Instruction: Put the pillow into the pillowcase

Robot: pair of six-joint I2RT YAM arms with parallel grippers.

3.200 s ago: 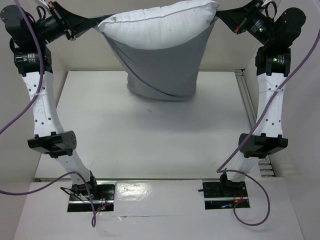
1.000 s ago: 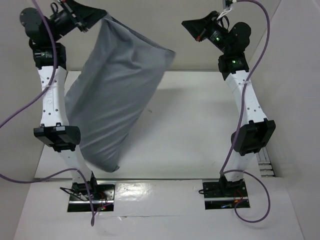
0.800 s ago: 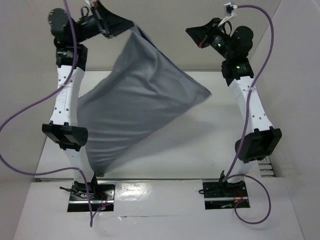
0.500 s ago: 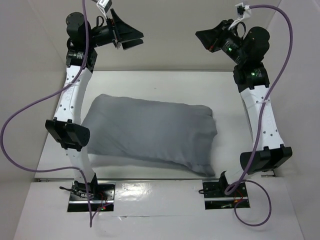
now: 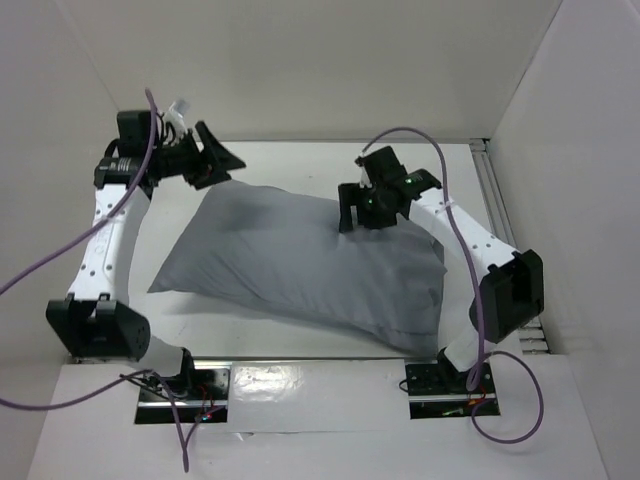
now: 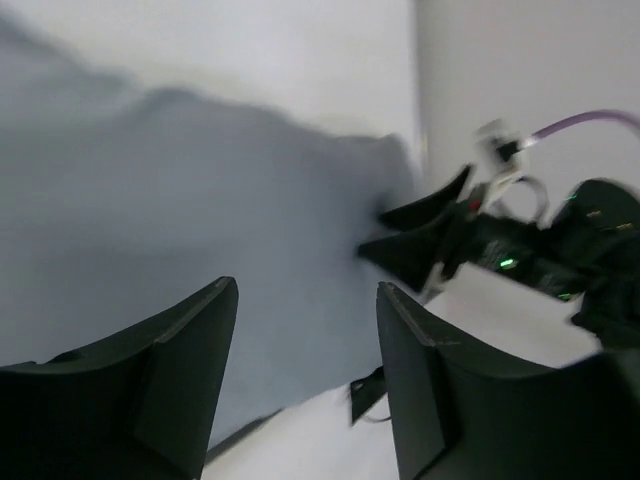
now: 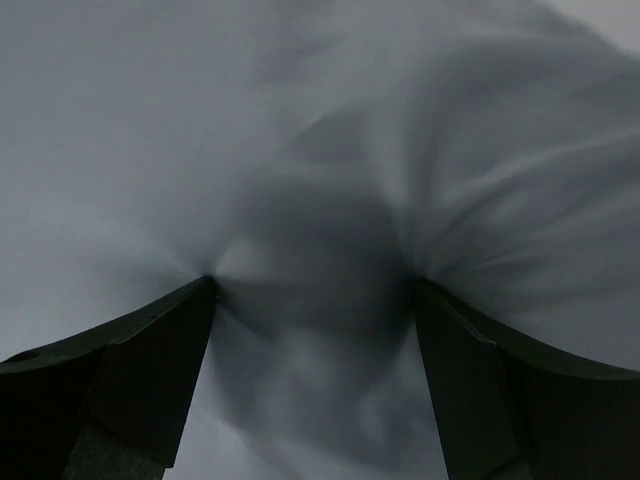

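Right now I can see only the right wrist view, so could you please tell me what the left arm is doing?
Observer: The left fingers are open and empty, poised by the far left corner of the pillowcase.
Operator: Thank you. Is any of the pillow showing?
Observer: None from above; the pillowcase lies plump on the table, all grey.
Operator: And where am I pressing?
Observer: Your right fingers are on its top, in from the far edge, right of the middle.
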